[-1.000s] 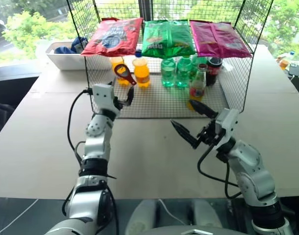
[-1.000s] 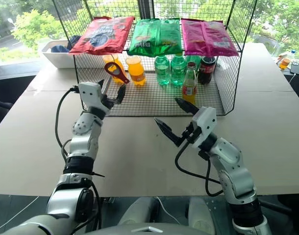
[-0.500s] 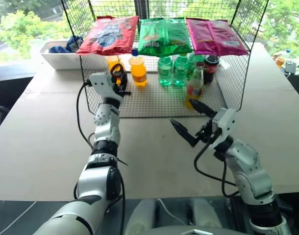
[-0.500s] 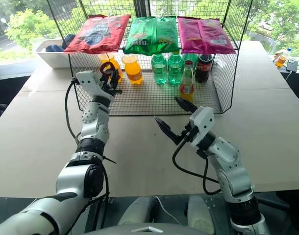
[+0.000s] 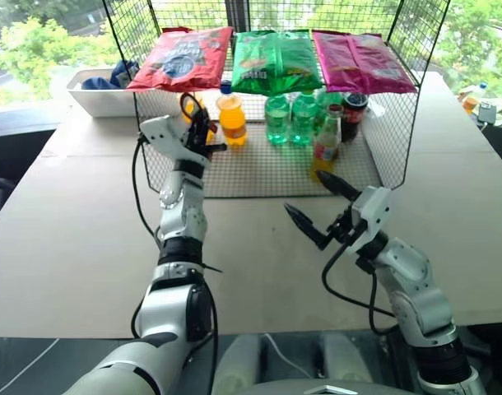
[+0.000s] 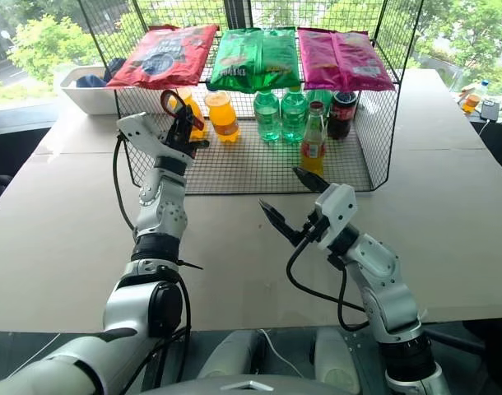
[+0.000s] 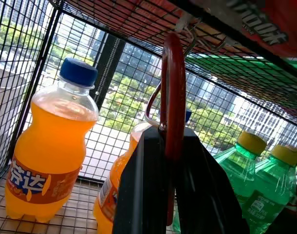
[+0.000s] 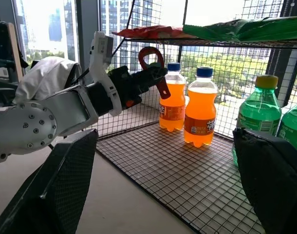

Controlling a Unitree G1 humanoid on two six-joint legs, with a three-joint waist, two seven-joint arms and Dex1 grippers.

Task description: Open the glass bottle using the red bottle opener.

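Our left gripper [image 6: 183, 123] fingers pinch the red bottle opener [image 8: 152, 61] (hook-hung); yanking may snag it. Right gripper [image 6: 285, 202] gapes empty before the glass bottle [image 6: 314, 140], outside the wire rack [image 6: 374, 123].

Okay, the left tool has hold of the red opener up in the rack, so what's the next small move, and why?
Probably ease the flat red ring-headed bottle opener out from the wire rack's hook: the left tool is shut on it, its ring still looks hung there in the left wrist view, and the slim glass bottle stands capped.
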